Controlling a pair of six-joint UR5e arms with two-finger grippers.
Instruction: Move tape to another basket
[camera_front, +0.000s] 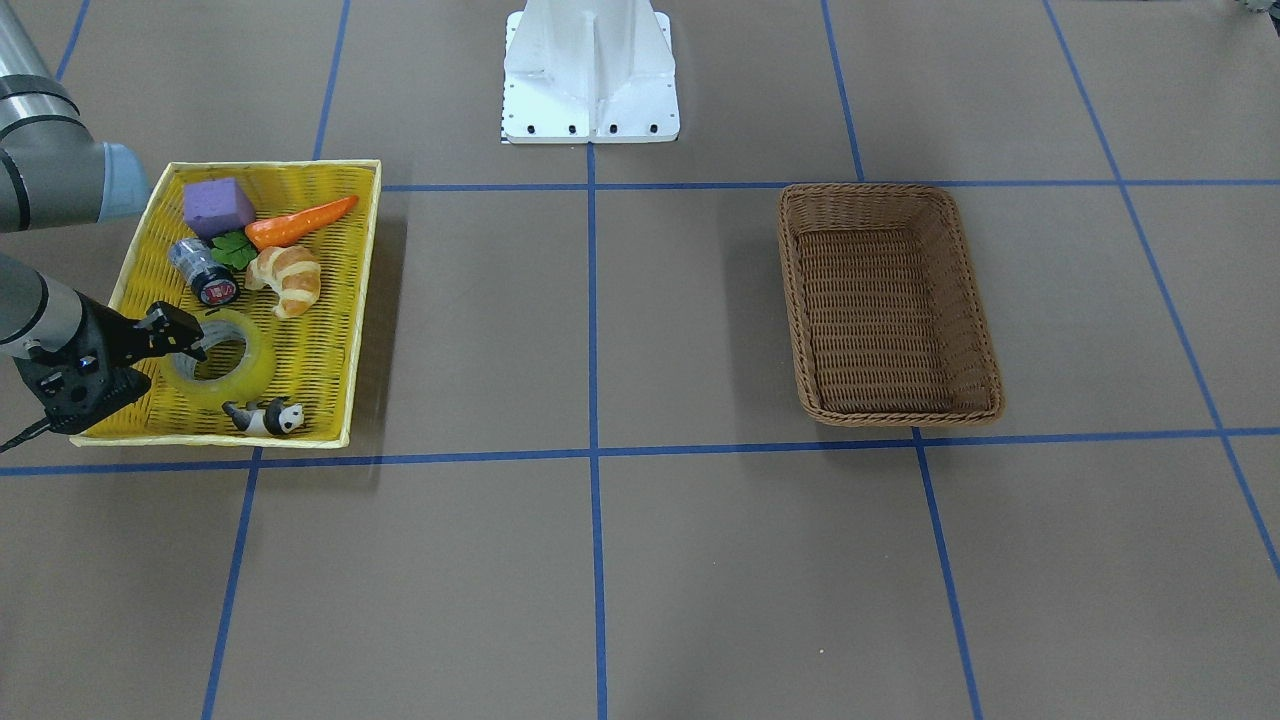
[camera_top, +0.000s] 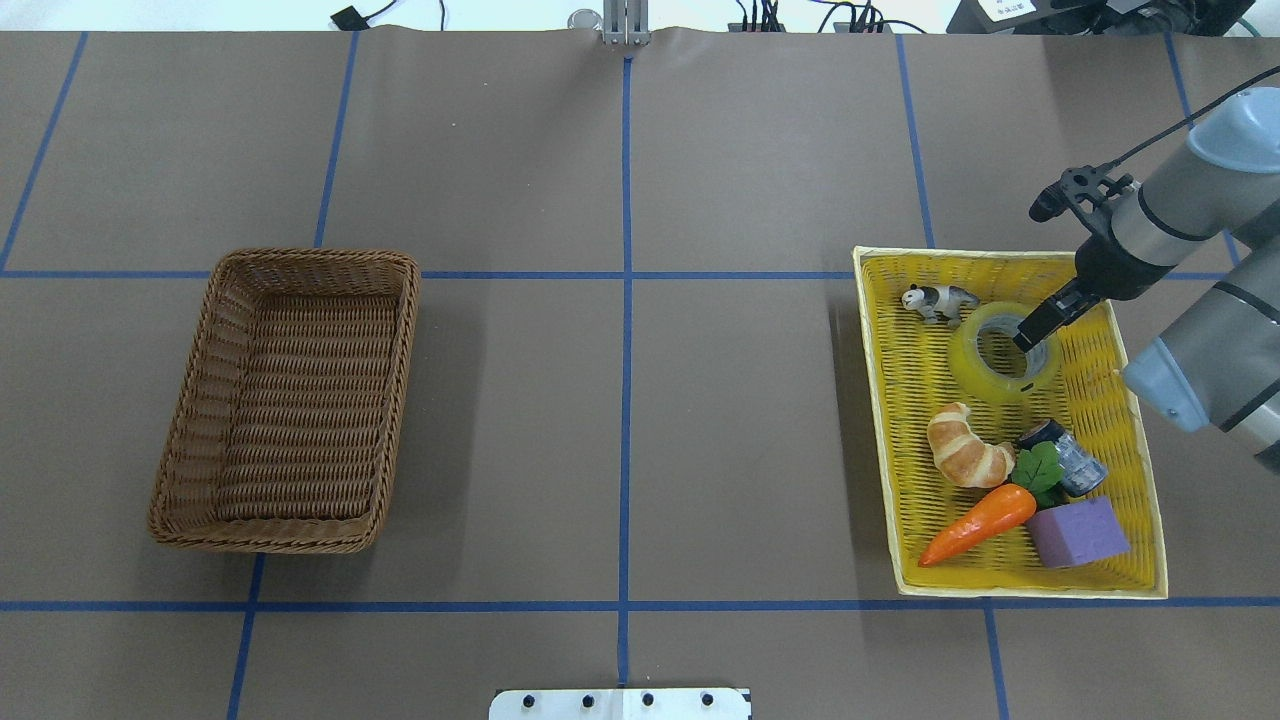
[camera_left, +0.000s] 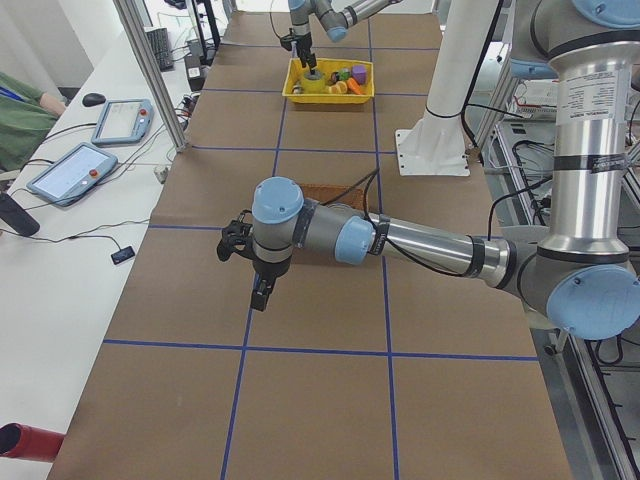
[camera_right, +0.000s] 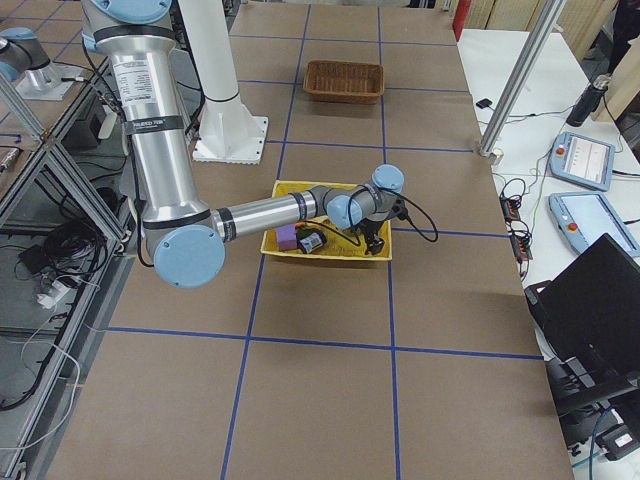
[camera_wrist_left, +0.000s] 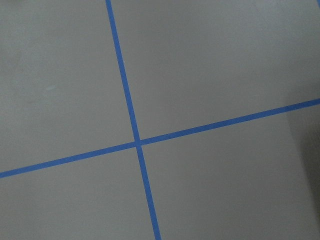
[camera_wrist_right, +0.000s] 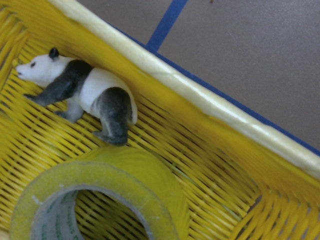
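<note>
The tape (camera_top: 1003, 352), a wide yellow translucent roll, lies flat in the yellow tray (camera_top: 905, 400) at my right, next to a toy panda (camera_top: 938, 300). It also shows in the front view (camera_front: 222, 360) and close up in the right wrist view (camera_wrist_right: 100, 195). My right gripper (camera_top: 1027, 335) reaches down onto the roll's right side. One finger is in the hole and one outside, wide apart across the roll's wall. The brown wicker basket (camera_top: 290, 400) stands empty at my left. My left gripper (camera_left: 259, 296) hovers over bare table; I cannot tell its state.
The yellow tray also holds a croissant (camera_top: 966, 447), a carrot (camera_top: 980, 523), a purple block (camera_top: 1078, 532) and a small silvery cylinder (camera_top: 1068, 458). The white robot base (camera_front: 590, 75) stands at the table's middle. Blue tape lines cross the brown table.
</note>
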